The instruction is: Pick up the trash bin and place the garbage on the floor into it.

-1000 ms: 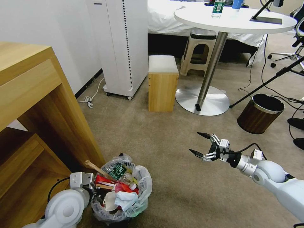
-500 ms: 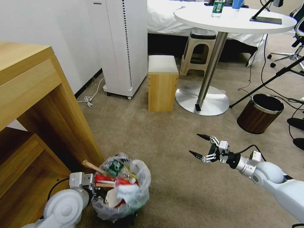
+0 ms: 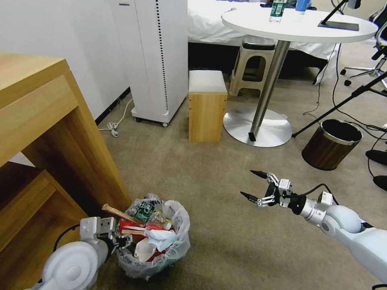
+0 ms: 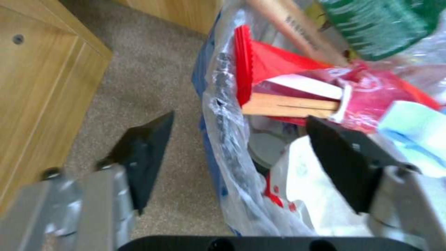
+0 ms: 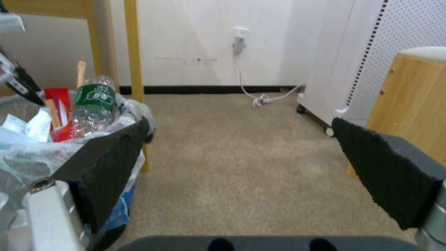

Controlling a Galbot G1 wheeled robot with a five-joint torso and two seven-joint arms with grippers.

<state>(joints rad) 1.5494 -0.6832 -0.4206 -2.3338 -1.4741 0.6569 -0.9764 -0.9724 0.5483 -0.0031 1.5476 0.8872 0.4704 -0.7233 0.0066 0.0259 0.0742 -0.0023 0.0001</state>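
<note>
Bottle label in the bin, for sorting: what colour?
Green, with white print, on the bottle in the trash bin; clearest in the right wrist view.

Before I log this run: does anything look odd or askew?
The trash bin is overfull: a wooden stick pokes out past its rim. The left claw straddles the rim, open. No litter lies on the floor.

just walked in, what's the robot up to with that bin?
The left gripper is open at the rim of the trash bin, one finger outside and one inside the bag. The bin sits on the floor beside the wooden desk, full of the garbage: red wrappers, white paper, a green-label bottle, a wooden stick. The right gripper hangs open and empty over bare carpet.
</note>
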